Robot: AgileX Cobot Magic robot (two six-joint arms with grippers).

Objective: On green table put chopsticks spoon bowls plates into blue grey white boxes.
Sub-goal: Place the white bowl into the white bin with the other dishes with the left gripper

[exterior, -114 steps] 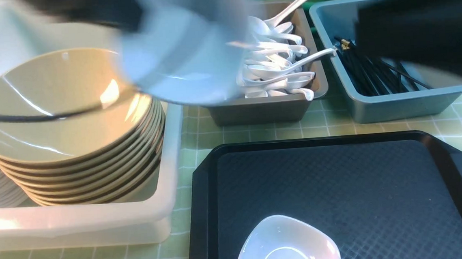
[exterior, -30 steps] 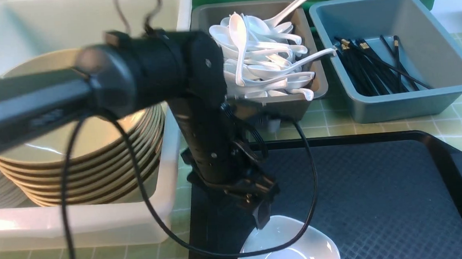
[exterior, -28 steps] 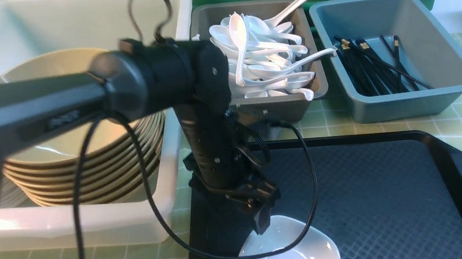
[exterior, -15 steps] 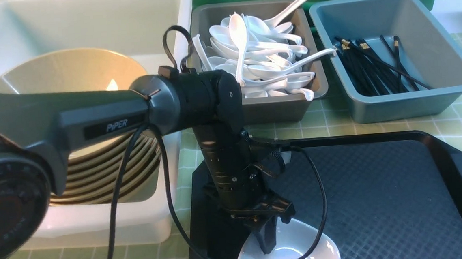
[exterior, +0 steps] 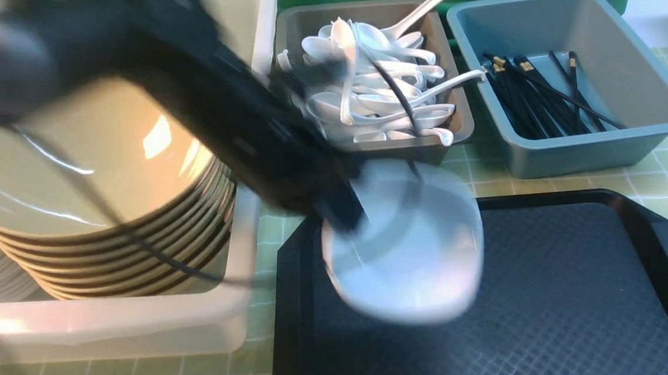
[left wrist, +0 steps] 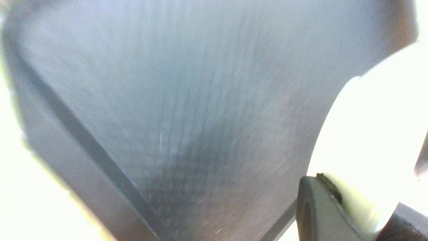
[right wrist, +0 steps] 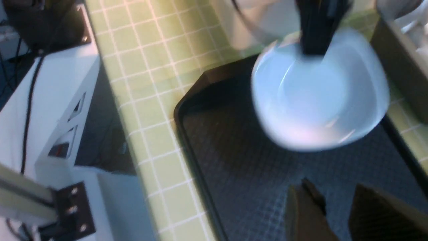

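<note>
plates [exterior: 86, 169] sit stacked in the white box [exterior: 115, 332]. the left fingers [exterior: 341, 210] pinch the bowl [exterior: 415, 258] by its rim, held above the tray [exterior: 553, 290], just before the grey box [exterior: 464, 116]. the right fingers [right wrist: 302, 214] hang partly apart, empty, over the tray's right side.

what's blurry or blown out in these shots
Front view: the left arm and the white bowl it carries are smeared by motion, the spoons and chopsticks are sharp, glare sits on the top plate. Left wrist view: the black tray is streaked, the white bowl blown out to white. Right wrist view: the white bowl is soft too.
</note>
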